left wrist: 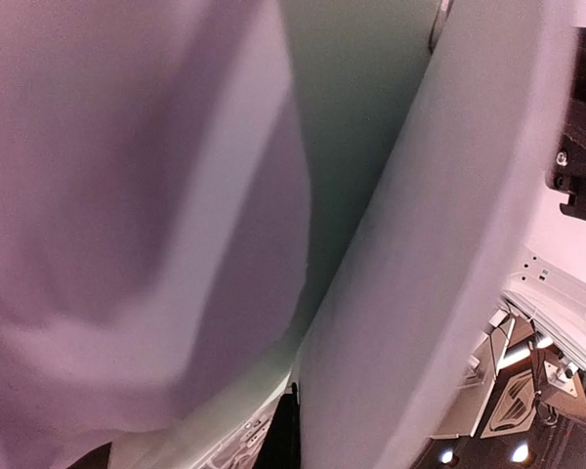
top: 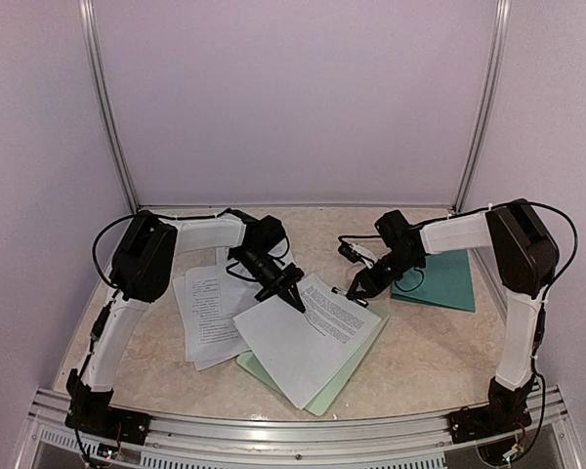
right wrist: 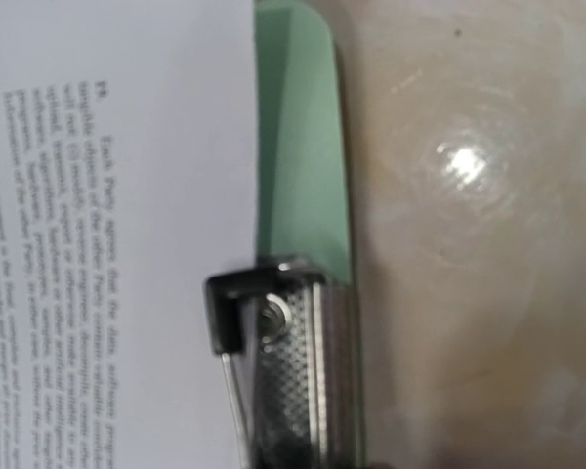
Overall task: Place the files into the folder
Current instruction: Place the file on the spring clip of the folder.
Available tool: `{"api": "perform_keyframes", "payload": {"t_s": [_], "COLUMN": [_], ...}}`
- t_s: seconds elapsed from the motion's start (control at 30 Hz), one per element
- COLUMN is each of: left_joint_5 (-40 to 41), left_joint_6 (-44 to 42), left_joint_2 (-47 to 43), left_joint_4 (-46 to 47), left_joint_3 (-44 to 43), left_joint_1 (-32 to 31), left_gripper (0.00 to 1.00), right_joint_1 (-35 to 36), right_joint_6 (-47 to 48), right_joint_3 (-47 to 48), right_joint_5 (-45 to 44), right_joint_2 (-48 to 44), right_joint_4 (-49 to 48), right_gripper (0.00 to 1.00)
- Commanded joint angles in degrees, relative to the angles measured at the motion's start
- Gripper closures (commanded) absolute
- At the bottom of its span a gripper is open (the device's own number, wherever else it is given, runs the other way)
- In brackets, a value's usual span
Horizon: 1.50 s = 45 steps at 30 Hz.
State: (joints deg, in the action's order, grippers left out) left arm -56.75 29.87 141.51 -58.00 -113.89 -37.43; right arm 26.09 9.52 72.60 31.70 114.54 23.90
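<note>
The files show as white printed sheets (top: 313,337) lying over a pale mint-green clipboard (top: 322,396), with more sheets (top: 207,311) to the left. My left gripper (top: 285,288) is at the top edge of the upper sheets and looks shut on them. Its wrist view is filled with blurred, bent paper (left wrist: 127,195). My right gripper (top: 359,286) narrows to a point at the clipboard's metal clip (right wrist: 295,376), beside a printed sheet (right wrist: 107,244). Its fingers are hidden in the wrist view. The dark teal folder (top: 439,278) lies closed to the right of the right gripper.
The booth's white walls close in the table (top: 420,352) at the back and both sides. An aluminium rail (top: 293,435) runs along the near edge between the arm bases. The loose sheets on the left overlap each other near the left arm.
</note>
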Motion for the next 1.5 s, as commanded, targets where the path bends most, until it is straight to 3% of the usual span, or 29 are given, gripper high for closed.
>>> {"api": "perform_keyframes", "payload": {"t_s": [0.0, 0.9, 1.47], "left_joint_5": [-0.4, -6.5, -6.4], "left_joint_6": [0.6, 6.2, 6.0], "left_joint_2": [1.7, 1.3, -1.3], "left_joint_4": [-0.7, 5.9, 3.6], "left_joint_3": [-1.9, -0.8, 3.2], "left_joint_1": [0.3, -0.9, 0.8], "left_gripper": [1.0, 1.0, 1.0], "right_joint_1": [0.4, 0.4, 0.5], "right_joint_6": [-0.5, -0.4, -0.2], "right_joint_3": [1.4, 1.0, 1.1], "right_joint_5": [1.6, 1.1, 0.5], "right_joint_2": [1.0, 0.8, 0.9], "right_joint_4": [0.9, 0.9, 1.1], "right_gripper": [1.0, 1.0, 1.0]}}
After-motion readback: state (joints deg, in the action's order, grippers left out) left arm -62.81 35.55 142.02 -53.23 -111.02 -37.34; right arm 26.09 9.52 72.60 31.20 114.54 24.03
